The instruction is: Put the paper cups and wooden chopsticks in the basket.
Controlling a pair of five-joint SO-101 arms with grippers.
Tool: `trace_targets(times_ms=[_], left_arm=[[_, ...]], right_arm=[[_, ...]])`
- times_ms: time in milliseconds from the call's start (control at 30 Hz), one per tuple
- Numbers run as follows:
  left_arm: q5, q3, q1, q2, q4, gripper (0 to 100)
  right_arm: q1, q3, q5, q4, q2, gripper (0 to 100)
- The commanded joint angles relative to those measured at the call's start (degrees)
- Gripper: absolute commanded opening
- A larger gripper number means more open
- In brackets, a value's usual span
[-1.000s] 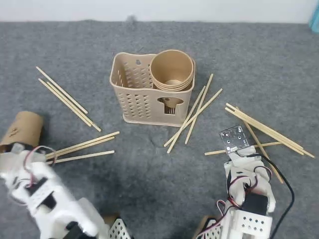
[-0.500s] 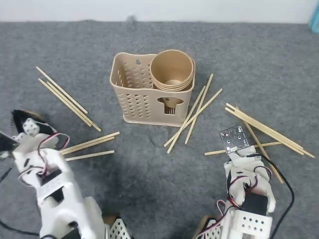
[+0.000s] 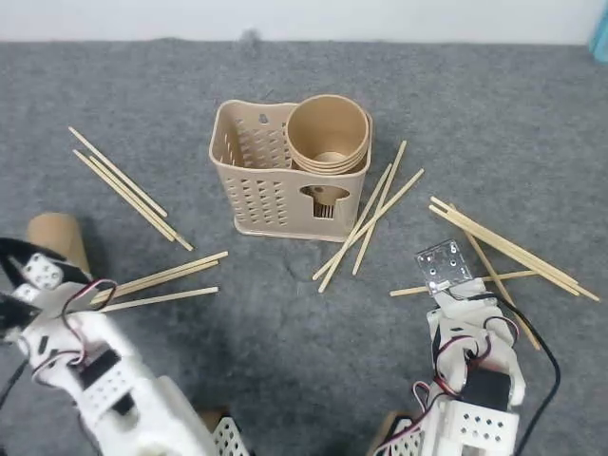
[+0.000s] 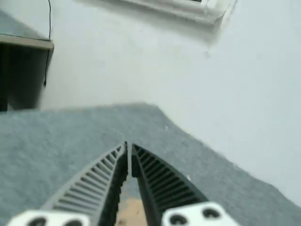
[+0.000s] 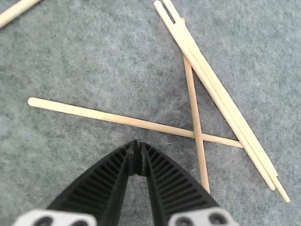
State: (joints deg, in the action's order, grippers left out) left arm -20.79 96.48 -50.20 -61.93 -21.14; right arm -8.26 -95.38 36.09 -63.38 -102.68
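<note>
The left arm has pulled back toward the near edge, uncovering a cup [image 3: 57, 237] just beside the left gripper [image 4: 129, 147]. Its jaws are almost together. A tan patch shows in the slit between them, and whether they pinch anything cannot be told. Three chopsticks [image 3: 161, 278] lie between that gripper and the basket [image 3: 275, 201], which holds stacked cups [image 3: 328, 133]. The right gripper [image 5: 136, 143], unmoved with jaws together, points at one chopstick [image 5: 113, 117] lying crosswise just ahead. A bundle [image 5: 216, 89] lies beyond it on the grey bench [image 3: 285, 323].

One basket [image 3: 249, 180], loose cup [image 3: 59, 237]; fourteen chopsticks [image 3: 369, 224]
</note>
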Motion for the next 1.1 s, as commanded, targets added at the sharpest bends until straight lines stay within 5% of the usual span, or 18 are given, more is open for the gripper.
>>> trace_targets(times_ms=[0,200,333,567,700,1067], left_arm=[[0.6,-0.6,-0.4,-18.5,16.4,1],[0.6,-11.6,4.0,-44.5,68.3,1],[0.6,-22.7,7.4,-34.8,82.7,1],[1.3,-30.1,2.5,-14.9,85.1,1],[8.3,-34.6,-0.7,-0.4,85.5,1],[9.5,-36.6,-1.5,25.0,66.9,1]], right_arm=[[0.7,-0.4,1.0,0.3,0.0,0.8],[0.7,-0.4,1.2,0.4,0.0,0.8],[0.7,-0.7,1.1,0.9,0.0,0.8],[0.7,-0.8,1.1,1.0,0.0,0.8],[0.7,-0.8,1.2,1.0,0.0,0.8],[0.7,-0.8,1.2,1.0,0.0,0.8]])
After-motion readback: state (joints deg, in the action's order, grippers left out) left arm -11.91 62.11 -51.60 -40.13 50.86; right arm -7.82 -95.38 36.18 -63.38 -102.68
